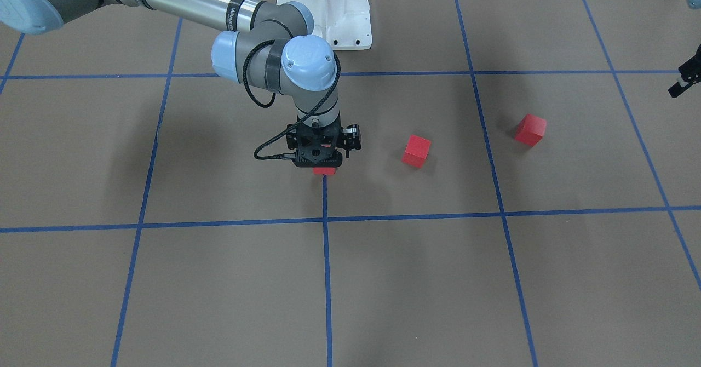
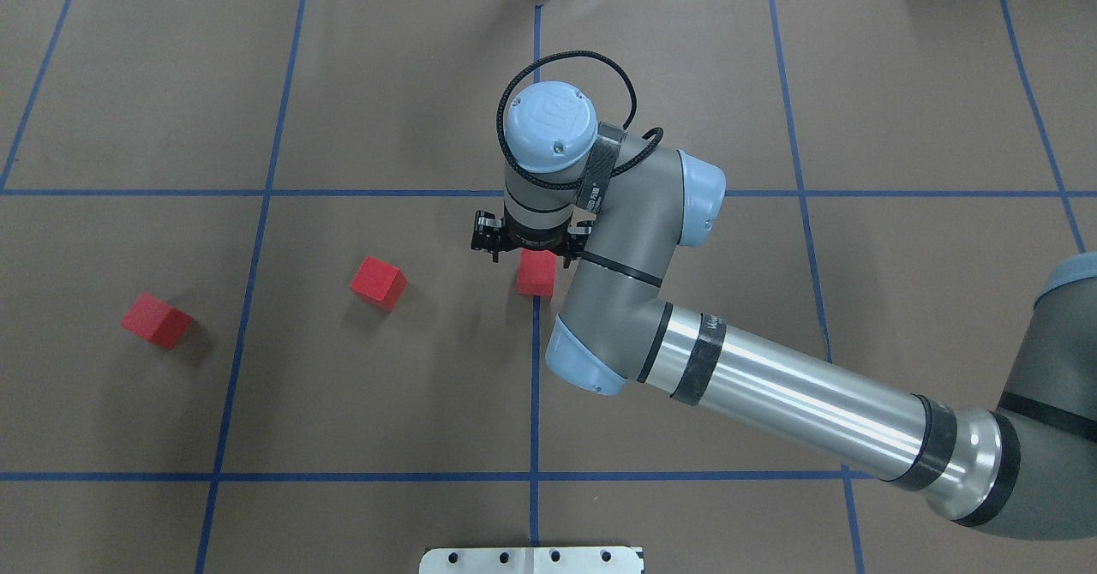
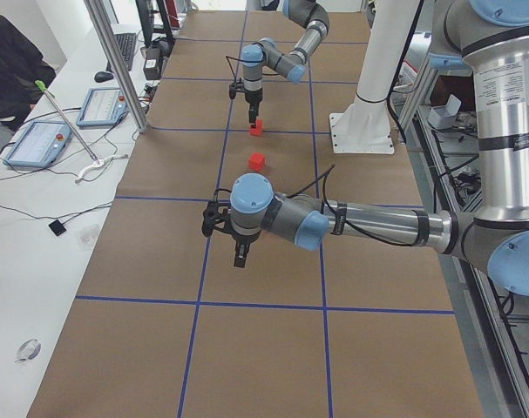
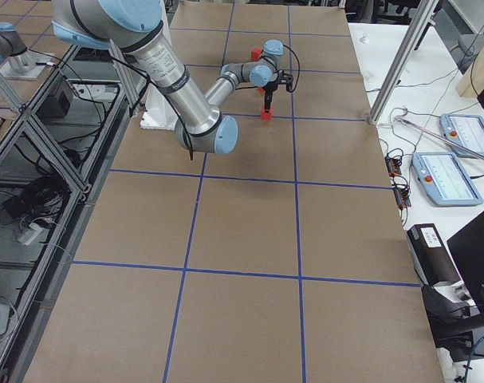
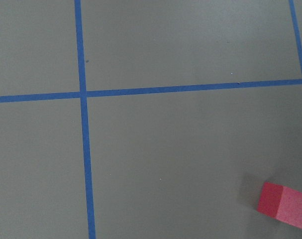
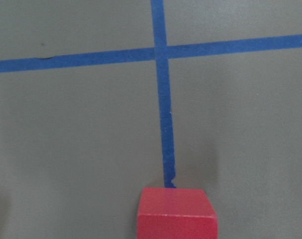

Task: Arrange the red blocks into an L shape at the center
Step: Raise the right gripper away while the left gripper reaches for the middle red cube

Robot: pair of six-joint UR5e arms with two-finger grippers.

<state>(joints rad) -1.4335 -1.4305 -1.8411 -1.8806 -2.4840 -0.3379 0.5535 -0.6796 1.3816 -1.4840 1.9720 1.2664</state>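
Note:
Three red blocks lie on the brown surface. One red block (image 2: 536, 276) sits on the middle blue tape line (image 2: 534, 385), square to it. My right gripper (image 2: 533, 254) stands low over it, pointing straight down, open; its fingertips are hidden under the wrist. This block also shows in the front view (image 1: 324, 171) and the right wrist view (image 6: 176, 214). A second red block (image 2: 378, 284) lies to its left. The third red block (image 2: 156, 320) lies further left and shows in the left wrist view (image 5: 282, 204). My left gripper (image 1: 679, 86) hovers open and empty beyond it.
The white robot base (image 1: 328, 11) stands at the near middle edge of the surface. The right arm's forearm (image 2: 788, 394) stretches across the right half. A desk with tablets (image 3: 42, 139) and metal posts (image 3: 116, 61) lines the far side.

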